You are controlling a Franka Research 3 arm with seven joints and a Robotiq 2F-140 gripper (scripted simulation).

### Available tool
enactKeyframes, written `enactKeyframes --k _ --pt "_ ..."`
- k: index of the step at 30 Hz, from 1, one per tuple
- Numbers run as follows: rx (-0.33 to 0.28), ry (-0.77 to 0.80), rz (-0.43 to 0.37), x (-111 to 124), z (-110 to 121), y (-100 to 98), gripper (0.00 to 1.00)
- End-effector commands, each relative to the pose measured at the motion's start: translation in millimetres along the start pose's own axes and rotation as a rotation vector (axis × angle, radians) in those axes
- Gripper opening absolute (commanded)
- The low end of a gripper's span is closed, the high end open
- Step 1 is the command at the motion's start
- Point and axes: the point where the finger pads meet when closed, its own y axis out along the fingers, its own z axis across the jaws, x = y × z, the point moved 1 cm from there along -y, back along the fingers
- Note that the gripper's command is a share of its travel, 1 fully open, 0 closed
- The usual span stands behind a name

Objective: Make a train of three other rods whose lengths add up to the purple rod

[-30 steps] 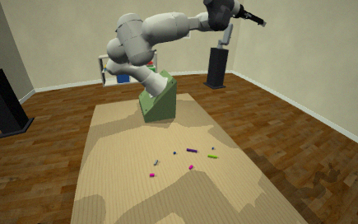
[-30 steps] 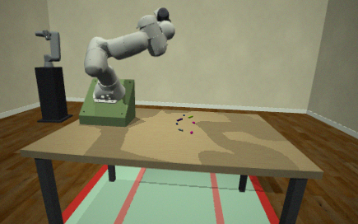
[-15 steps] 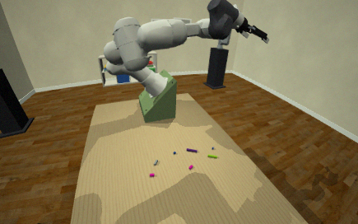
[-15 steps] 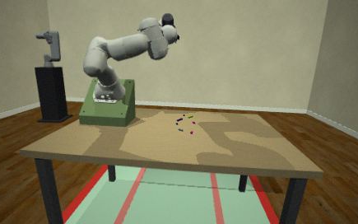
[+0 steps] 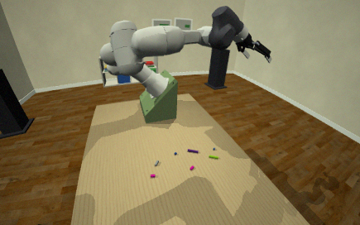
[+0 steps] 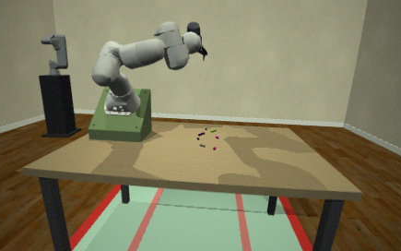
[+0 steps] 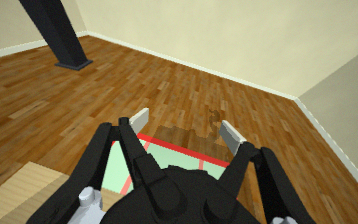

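1. Spanning most of the top view, the wooden table (image 5: pixel 104 165) carries the green wedge-shaped pedestal (image 5: pixel 166 108) at its far end and a loose scatter of small rods near its middle.
2. The white arm (image 5: pixel 154 41) rises from that pedestal and reaches high out to one side, well above the table.
3. The gripper (image 5: pixel 261 51) at its tip hangs over the floor beyond the table edge, well apart from every rod. Its jaws are spread wide with nothing between them; in the wrist view the fingertips frame only floorboards and a strip of green mat.
4. The purple rod (image 5: pixel 193 150) lies flat near the table's middle.
5. The lime rod (image 5: pixel 213 157) lies just beside it, on the side toward the gripper.
6. The grey rod (image 5: pixel 156 163) lies apart on the other side, tilted.
7. Two magenta rods sit nearer the camera: one (image 5: pixel 192 168) below the purple rod, the other (image 5: pixel 152 175) near the grey one.
8. Two blue rods, the smallest, sit at (image 5: pixel 175 153) and (image 5: pixel 214 149), either side of the purple rod.
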Motion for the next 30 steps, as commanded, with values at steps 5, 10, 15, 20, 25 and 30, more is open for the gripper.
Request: enactKeyframes --k 5,10,15,20,25,30 --pt "-0.014 -0.175 -0.129 63.0 17.4 6.5 1.0" --pt "-0.019 -0.228 -0.217 112.9 32.9 6.7 1.0" --pt "-0.03 -0.275 -0.3 160.3 46.2 3.7 1.0" --pt "-0.047 -0.319 -0.382 207.8 58.1 -2.3 1.0" --pt "-0.068 -0.356 -0.455 250.5 67.6 -10.4 1.0" --pt "-0.097 -0.393 -0.532 296.5 76.5 -21.7 1.0"
